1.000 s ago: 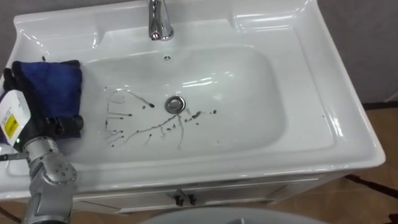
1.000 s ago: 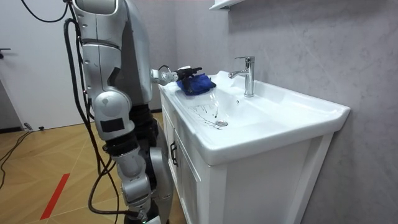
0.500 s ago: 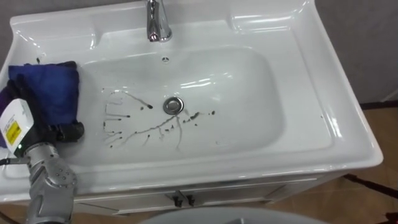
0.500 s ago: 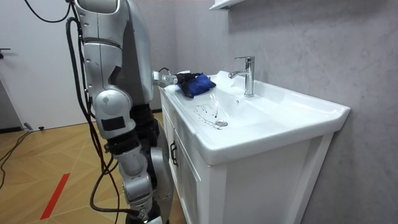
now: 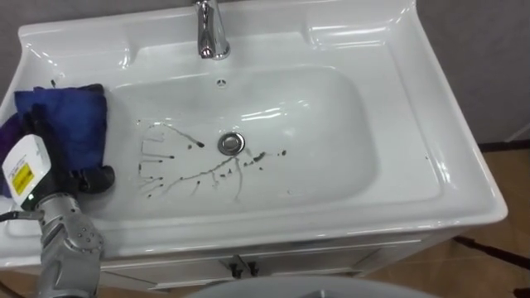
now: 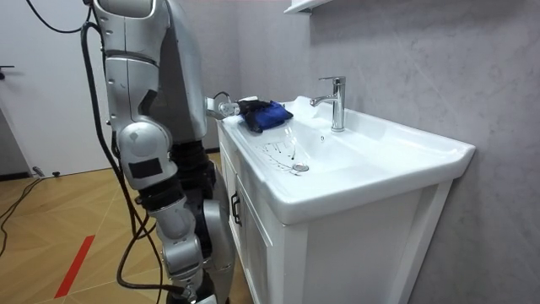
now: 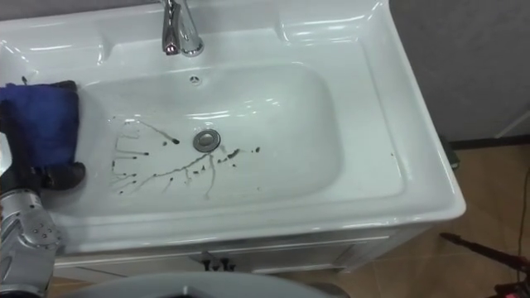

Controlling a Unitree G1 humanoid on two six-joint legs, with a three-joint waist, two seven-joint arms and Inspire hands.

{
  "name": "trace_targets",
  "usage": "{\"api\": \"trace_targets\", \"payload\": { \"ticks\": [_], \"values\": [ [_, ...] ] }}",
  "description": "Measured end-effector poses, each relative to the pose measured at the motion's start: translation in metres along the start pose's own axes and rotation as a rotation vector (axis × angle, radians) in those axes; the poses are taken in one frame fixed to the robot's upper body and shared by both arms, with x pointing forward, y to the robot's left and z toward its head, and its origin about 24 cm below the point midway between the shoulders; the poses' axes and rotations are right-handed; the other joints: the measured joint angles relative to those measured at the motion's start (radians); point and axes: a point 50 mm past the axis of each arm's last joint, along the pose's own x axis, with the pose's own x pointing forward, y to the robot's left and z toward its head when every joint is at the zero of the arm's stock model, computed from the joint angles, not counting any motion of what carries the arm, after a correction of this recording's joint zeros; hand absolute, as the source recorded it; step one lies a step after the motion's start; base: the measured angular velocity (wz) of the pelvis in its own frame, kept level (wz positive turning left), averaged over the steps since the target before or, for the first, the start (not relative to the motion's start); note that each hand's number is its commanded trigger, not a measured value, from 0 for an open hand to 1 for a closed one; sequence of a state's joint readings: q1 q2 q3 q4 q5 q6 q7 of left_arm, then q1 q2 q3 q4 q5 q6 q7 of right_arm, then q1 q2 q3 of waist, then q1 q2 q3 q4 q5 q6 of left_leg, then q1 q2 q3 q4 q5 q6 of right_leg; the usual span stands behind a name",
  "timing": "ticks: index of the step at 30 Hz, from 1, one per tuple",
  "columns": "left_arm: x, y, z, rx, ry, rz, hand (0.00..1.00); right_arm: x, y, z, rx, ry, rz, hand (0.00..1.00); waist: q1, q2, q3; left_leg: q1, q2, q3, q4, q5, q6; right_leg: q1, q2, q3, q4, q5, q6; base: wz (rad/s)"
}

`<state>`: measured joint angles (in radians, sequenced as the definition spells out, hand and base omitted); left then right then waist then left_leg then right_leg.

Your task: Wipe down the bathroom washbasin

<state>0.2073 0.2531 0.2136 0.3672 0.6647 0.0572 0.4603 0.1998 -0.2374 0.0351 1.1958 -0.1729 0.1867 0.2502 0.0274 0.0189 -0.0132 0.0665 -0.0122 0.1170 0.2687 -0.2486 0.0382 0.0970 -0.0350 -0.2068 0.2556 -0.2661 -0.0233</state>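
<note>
1. The left hand holds its dark fingers open on a soft, folded blue cloth at the left rim of the basin
2. Glossy white rounded bowl; thin dark streaks beside the round metal drain

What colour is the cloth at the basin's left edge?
Dark blue; the cloth shows best in the left eye view.

A grey, mottled wall runs along the room view's right, with a white shelf jutting from it at the top edge. Below stands a white cabinet with dark door handles. The floor is light wood parquet with a red strip on it. A white door and a grey wall close the far side, above a dark skirting.
</note>
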Motion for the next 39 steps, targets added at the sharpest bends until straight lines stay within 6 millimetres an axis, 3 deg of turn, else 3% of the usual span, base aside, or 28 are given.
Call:
{"api": "trace_targets", "payload": {
  "ticks": [9, 32, 36, 39],
  "values": [
    [0.01, 0.009, 0.0, 0.03, 0.025, 0.057, 1.0, 0.0, 0.0, 0.001, 0.003, 0.011, 0.012, 0.0, 0.007, 0.002, -0.0008, 0.014, 0.0, 0.016, -0.009, 0.0, 0.0, 0.007, -0.002, 0.008, 0.006, -0.001, 0.0, -0.04],
    [0.019, 0.013, 0.008, -0.022, 0.034, 0.059, 1.0, -0.001, -0.002, 0.009, 0.043, -0.023, 0.021, 0.0, 0.006, -0.006, -0.0014, 0.012, -0.002, 0.003, -0.01, 0.002, -0.002, 0.012, -0.007, -0.019, 0.001, -0.009, 0.0, 0.02],
    [0.02, 0.016, 0.012, -0.042, 0.025, 0.074, 1.0, -0.001, -0.002, 0.012, 0.036, -0.045, 0.021, 0.0, 0.004, -0.009, 0.0001, 0.004, -0.003, -0.008, -0.008, 0.002, -0.002, 0.007, -0.007, -0.021, 0.0, -0.009, 0.0, 0.06],
    [0.022, 0.022, 0.019, -0.054, -0.003, 0.088, 1.0, -0.001, -0.001, 0.013, 0.026, -0.053, 0.024, 0.0, 0.004, -0.024, 0.0097, -0.013, -0.003, -0.013, 0.005, 0.002, -0.002, -0.001, -0.006, -0.024, 0.002, -0.009, 0.0, 0.09]
  ]
}}
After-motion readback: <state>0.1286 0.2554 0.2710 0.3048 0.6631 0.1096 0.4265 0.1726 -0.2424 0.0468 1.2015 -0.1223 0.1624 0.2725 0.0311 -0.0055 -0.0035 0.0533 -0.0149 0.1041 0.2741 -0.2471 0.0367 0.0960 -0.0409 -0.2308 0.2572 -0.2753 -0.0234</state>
